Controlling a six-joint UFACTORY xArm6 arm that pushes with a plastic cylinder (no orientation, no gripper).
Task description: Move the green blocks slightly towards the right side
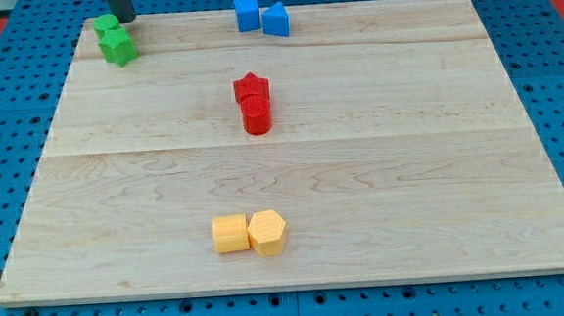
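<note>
My tip (126, 19) sits at the view's top left corner of the wooden worktop (381, 172), just beside the upper right of the two green blocks (114, 39), which huddle together touching each other; this end effector is a plain rod, so it has nothing to spread or pinch. Two blue blocks (261, 16) stand side by side at the top centre. Two red blocks (253, 103) are stacked close mid-board, and two yellow blocks (249, 232) touch near the bottom.
</note>
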